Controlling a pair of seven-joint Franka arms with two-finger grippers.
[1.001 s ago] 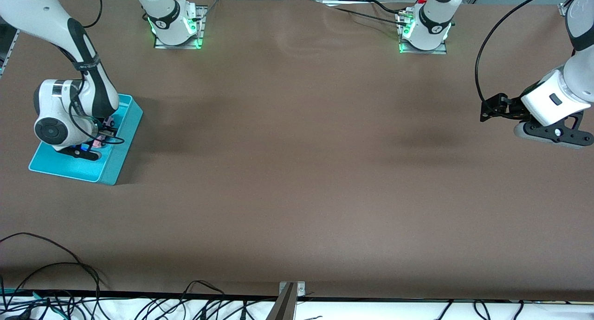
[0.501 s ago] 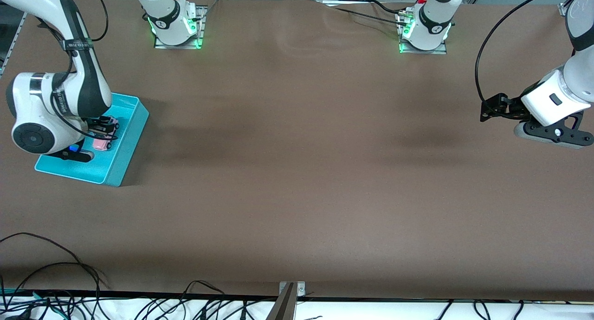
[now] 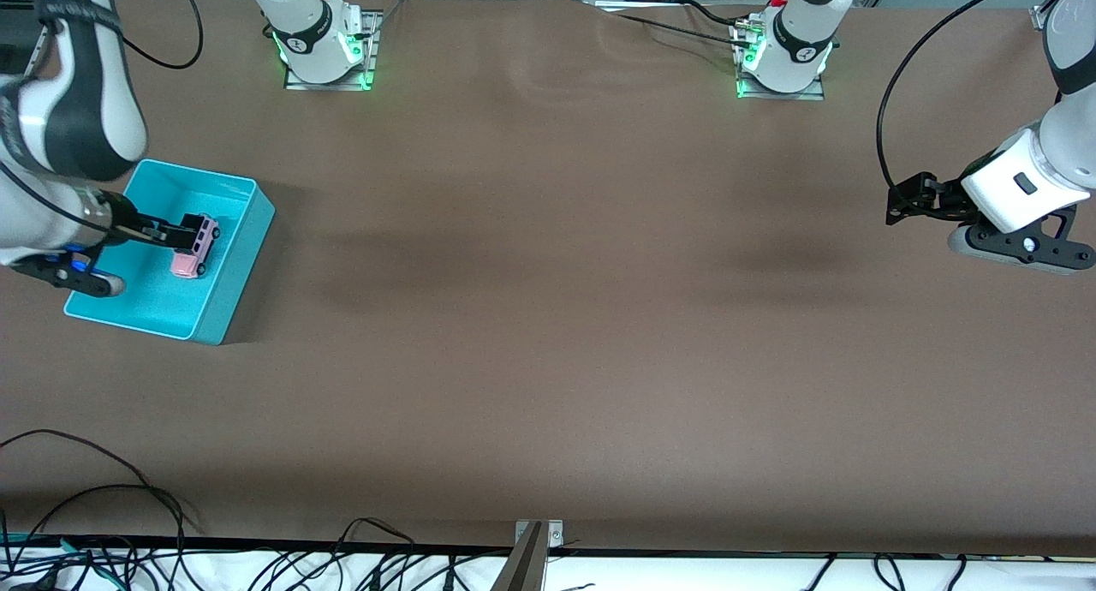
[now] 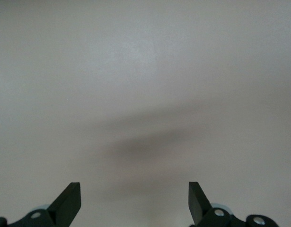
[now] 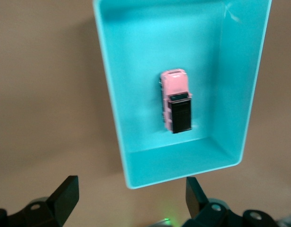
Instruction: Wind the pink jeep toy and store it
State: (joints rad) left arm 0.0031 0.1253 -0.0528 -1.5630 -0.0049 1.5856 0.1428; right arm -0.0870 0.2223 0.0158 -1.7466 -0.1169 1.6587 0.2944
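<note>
Right end effector (image 3: 184,229) raised over turquoise bin (image 3: 233,274), released | pink jeep toy (image 5: 175,100) in bin | left end effector (image 4: 135,201) waits, released

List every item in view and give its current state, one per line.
pink jeep toy: upright on its wheels inside the bin, not held.
turquoise bin: on the table, holding only the jeep.
right hand: open, above the bin.
left hand: open, empty, waiting over bare table.

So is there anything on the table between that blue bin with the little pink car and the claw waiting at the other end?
Nothing: the front view shows only bare brown table between the turquoise bin holding the pink jeep toy and the open left claw.
</note>
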